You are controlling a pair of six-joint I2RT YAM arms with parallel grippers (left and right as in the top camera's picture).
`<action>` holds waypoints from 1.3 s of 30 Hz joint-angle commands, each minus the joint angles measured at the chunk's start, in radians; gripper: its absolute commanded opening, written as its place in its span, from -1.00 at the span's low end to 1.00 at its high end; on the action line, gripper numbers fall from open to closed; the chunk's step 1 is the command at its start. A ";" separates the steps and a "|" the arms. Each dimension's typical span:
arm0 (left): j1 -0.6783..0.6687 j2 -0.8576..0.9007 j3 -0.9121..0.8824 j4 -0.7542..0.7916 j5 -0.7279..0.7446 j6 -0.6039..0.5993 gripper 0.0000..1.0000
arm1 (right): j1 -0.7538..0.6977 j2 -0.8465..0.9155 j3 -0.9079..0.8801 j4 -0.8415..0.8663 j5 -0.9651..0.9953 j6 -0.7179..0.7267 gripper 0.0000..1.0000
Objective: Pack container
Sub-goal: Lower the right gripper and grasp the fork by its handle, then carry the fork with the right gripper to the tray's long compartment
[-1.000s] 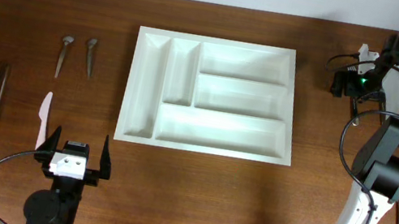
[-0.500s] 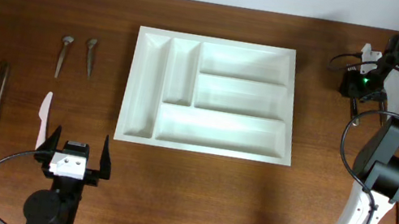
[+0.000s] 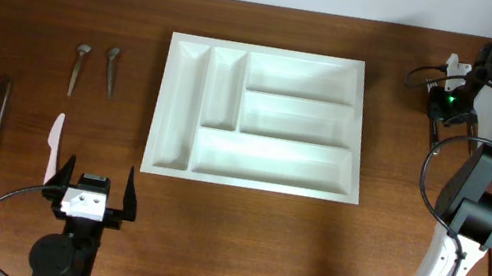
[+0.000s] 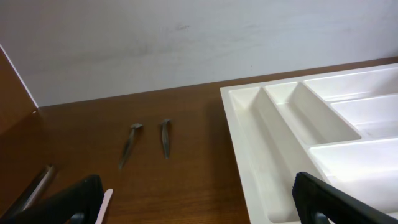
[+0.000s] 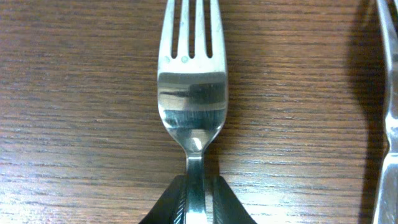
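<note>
Container [image 3: 295, 119]: white five-compartment tray, sitting mid-table, all compartments bare. It looks like thin moulded plastic, so judge it light and stiff, with smooth walls. It will likely skid on the wood if you bump it. If you must steady it, pinch the outer rim or a divider wall, not the floor. Better to leave it alone and lower items in from above.

Right gripper [image 5: 195, 200]: over the far right of the table, well apart from the tray. Its jaws are closing on the neck of a fork [image 5: 191, 93], just below the bowl, with the fork flat on the wood. Polished steel, rigid and slick. With a hold this close to the head, expect the long handle to swing or slip once lifted, so keep the squeeze firm and the carry level.

A second metal piece [image 5: 388, 112] lies just beside the fork. Only its edge shows; possibly another utensil handle.

Left gripper [image 3: 99, 178]: jaws spread wide, nothing between them, parked at the near left edge. A white plastic knife [image 3: 52, 147] lies near it, with darker metal pieces further out.
</note>
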State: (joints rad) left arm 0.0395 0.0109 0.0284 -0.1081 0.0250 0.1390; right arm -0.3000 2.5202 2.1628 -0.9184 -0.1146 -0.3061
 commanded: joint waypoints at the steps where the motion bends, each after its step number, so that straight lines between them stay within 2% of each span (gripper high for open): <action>1: -0.004 -0.006 -0.005 0.000 -0.003 0.016 0.98 | -0.003 0.041 0.000 -0.008 -0.005 0.007 -0.76; 9: -0.004 -0.006 -0.005 0.000 -0.003 0.016 0.98 | -0.001 0.041 0.019 -0.013 -0.006 0.007 -0.92; 22: -0.004 -0.006 -0.005 0.000 -0.003 0.016 0.98 | 0.013 0.038 0.226 -0.112 -0.010 0.007 -0.93; 32: -0.004 -0.006 -0.005 0.000 -0.003 0.016 0.98 | 0.126 0.037 0.497 -0.264 -0.010 0.007 -0.92; 39: -0.004 -0.006 -0.005 0.000 -0.003 0.016 0.98 | 0.239 0.032 0.586 -0.321 -0.014 -0.049 -0.92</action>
State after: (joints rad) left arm 0.0395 0.0109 0.0284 -0.1081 0.0250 0.1390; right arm -0.1097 2.5584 2.7136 -1.2320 -0.1154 -0.3206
